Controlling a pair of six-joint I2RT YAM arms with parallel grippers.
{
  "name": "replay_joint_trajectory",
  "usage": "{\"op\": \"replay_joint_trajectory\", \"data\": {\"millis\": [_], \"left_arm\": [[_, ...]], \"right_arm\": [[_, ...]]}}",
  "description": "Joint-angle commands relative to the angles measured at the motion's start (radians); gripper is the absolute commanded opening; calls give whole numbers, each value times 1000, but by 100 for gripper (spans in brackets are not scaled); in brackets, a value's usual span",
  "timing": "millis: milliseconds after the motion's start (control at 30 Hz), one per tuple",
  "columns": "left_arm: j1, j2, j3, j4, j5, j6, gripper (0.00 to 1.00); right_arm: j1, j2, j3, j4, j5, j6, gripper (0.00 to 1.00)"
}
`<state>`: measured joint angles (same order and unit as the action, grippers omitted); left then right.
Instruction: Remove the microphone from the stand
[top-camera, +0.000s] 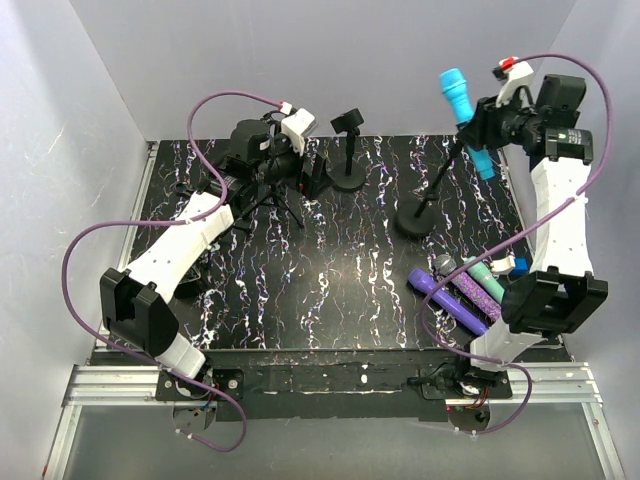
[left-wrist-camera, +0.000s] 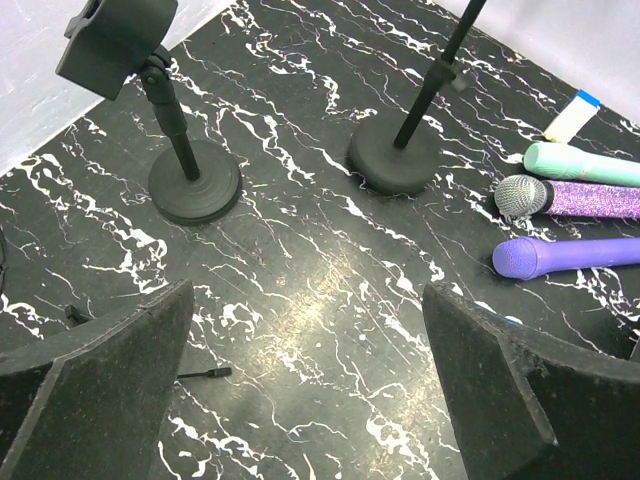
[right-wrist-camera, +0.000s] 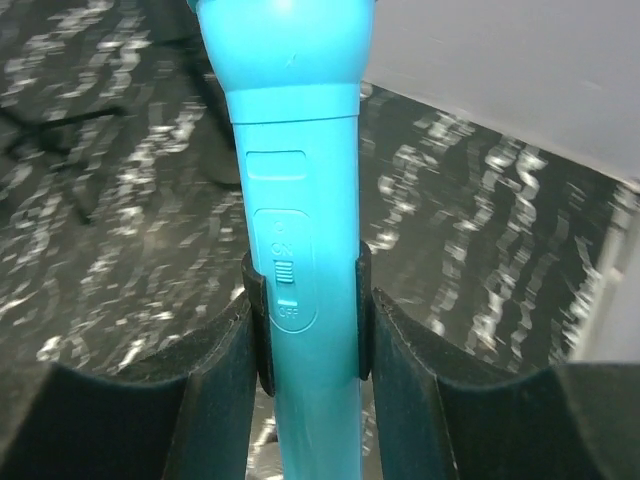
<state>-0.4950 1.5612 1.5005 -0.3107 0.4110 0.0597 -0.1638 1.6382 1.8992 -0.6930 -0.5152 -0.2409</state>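
Closest to the right wrist lens, two black finger pads (right-wrist-camera: 215, 400) of the right gripper (right-wrist-camera: 312, 400), set narrow on the cyan microphone (right-wrist-camera: 300, 150) and touching both sides of the black clip (right-wrist-camera: 258, 330) ringing its barrel. On the barrel facing the lens, a slide switch (right-wrist-camera: 286, 272) lettered ON above and OFF below. Over it, a blank recessed rectangle and one small mark too faint to read. Behind, blurred, the black marble-patterned table (right-wrist-camera: 480, 200).

Closest to the left wrist lens, the left gripper (left-wrist-camera: 310, 400), spread wide over bare tabletop with nothing between its fingers (left-wrist-camera: 100, 390). Farther out to the left, a short stand (left-wrist-camera: 190, 180) with an empty holder on top. Farther right, the round base of the tall stand (left-wrist-camera: 393, 160). Along the right edge, three microphones lying side by side: a purple microphone (left-wrist-camera: 570, 255) nearest, then a glittery violet microphone (left-wrist-camera: 590, 197) with a silver head, then a mint-green microphone (left-wrist-camera: 585, 163). Beyond those, a small white strip (left-wrist-camera: 572, 115) with a blue tip. Any writing on these too small to tell.

From above, near to far: both arm bases at the table's near edge, the three lying microphones beside the right arm, the tall stand's base at mid-table. At the far right, the cyan microphone tilted, head up, raised off the table atop the tall stand's slanting rod, right gripper clamped at its middle. At the far left, the left gripper beside a thin-legged black stand (top-camera: 268, 205).
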Motion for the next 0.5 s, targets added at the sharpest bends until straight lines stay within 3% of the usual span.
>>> {"op": "replay_joint_trajectory", "data": {"millis": [0, 267, 467], "left_arm": [[1, -46, 26, -16, 43, 46, 98], [21, -43, 61, -8, 150, 81, 98], [75, -35, 15, 34, 253, 28, 98]], "right_arm": [[107, -123, -26, 121, -262, -23, 1], [352, -198, -123, 95, -313, -173, 1], [440, -172, -126, 98, -327, -204, 1]]}}
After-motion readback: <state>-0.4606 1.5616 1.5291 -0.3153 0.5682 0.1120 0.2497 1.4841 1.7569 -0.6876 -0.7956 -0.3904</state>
